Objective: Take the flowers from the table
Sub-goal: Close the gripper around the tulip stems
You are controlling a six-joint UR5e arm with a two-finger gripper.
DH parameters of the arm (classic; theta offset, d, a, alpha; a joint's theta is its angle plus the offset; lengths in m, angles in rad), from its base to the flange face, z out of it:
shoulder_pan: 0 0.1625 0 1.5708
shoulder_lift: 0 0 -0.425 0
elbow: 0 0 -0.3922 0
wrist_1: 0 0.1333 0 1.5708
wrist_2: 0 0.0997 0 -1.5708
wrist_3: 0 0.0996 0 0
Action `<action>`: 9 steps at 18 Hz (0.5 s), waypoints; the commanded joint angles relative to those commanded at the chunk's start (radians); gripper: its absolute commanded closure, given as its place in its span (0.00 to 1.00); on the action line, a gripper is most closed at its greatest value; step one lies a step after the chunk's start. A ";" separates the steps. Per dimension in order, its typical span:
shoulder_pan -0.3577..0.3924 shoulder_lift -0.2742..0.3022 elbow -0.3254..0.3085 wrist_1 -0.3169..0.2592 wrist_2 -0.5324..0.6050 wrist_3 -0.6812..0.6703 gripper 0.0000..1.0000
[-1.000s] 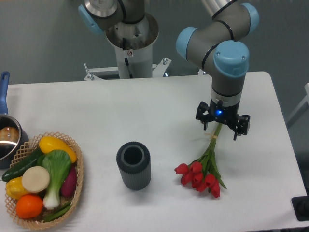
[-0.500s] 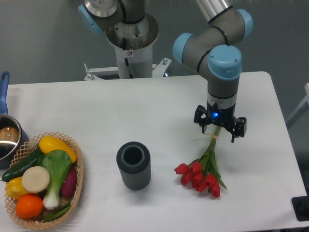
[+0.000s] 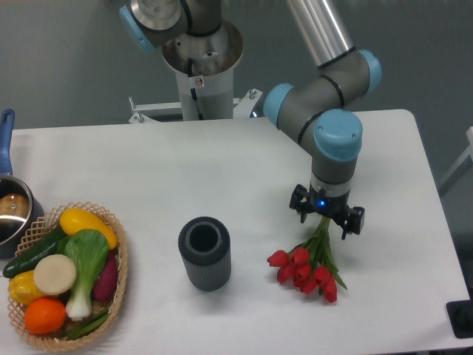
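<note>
The flowers lie on the white worktop, right of a dark ribbed cup. The gripper sits over the stems, fingers spread on both sides; they may touch the stems.

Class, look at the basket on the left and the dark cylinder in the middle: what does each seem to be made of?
The basket looks like woven wicker or rattan: tan, with an open looped rim. The dark cylinder looks like matte grey rubber or plastic, with fine vertical ribs on its wall; which one is unclear.
</note>
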 joint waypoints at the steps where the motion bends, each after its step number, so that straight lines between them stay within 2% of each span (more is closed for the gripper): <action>1: -0.002 -0.002 0.000 -0.002 0.000 0.000 0.00; 4: -0.006 -0.020 0.000 -0.002 -0.002 0.002 0.00; 6: -0.020 -0.040 0.021 0.000 0.000 0.002 0.00; 7: -0.021 -0.043 0.026 0.000 0.002 -0.002 0.17; 8: -0.021 -0.043 0.028 -0.002 0.002 -0.002 0.49; 9: -0.021 -0.041 0.023 -0.002 0.003 0.000 0.75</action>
